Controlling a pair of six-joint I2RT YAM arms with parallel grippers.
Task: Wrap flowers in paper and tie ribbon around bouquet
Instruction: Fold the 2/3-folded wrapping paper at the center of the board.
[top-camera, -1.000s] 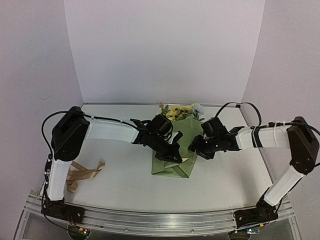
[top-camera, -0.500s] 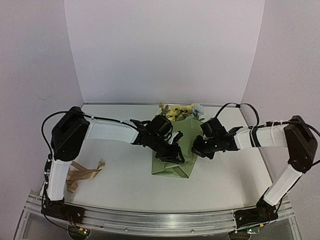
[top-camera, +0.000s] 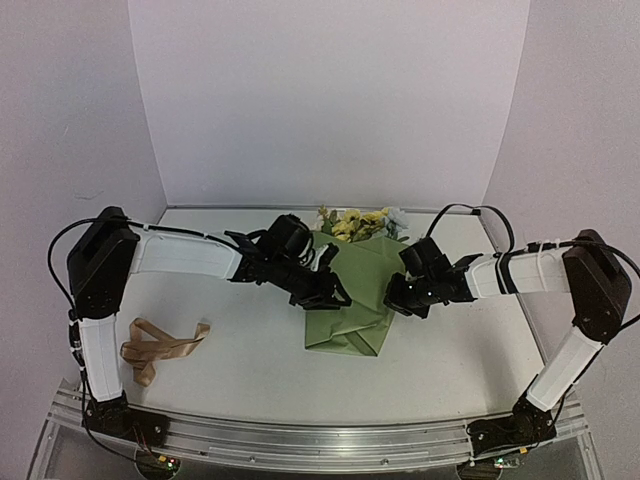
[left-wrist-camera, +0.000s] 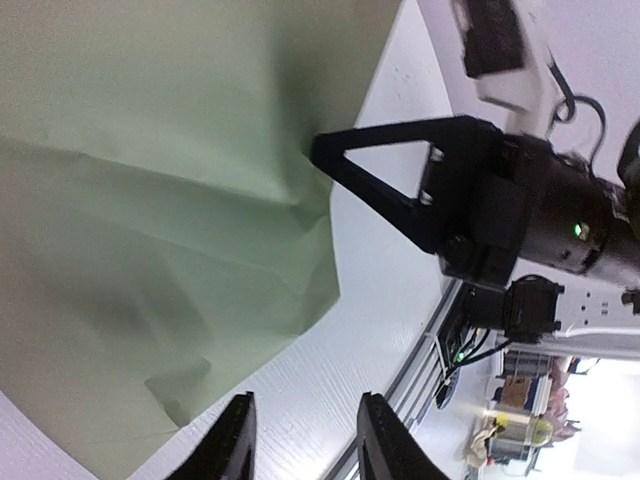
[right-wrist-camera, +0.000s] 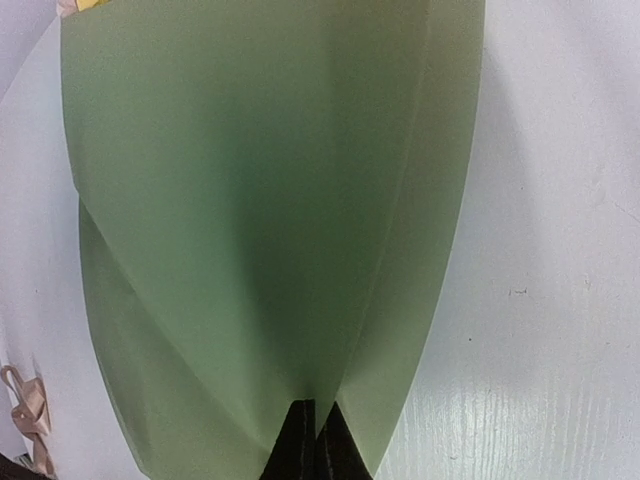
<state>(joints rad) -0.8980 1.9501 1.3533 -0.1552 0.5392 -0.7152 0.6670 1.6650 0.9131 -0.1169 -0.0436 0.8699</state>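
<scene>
The right pincer (right-wrist-camera: 308, 440) is shut tight on the edge of the paper (right-wrist-camera: 270, 200). The paper spreads out in front of it as a folded green cone. The left pincer (left-wrist-camera: 305, 440) is open and holds nothing. The paper lies just ahead of its tips, not between them. The flowers (top-camera: 355, 222) peek out of the paper's far end, past both pincers. The ribbon (top-camera: 160, 345) lies on the surface (top-camera: 240, 380), well away on the left pincer's outer side, not tied on yet.

Only one pincer holds the fold. If it pulls hard or lets go, the paper may spring open and the flowers may slide out. The pinch sits right at the edge, so it could slip or tear.

The right wrist view shows the shut tips biting the fold. The top view cannot show that, but it shows the flowers well. The left wrist view shows the gap between its own tips.
</scene>
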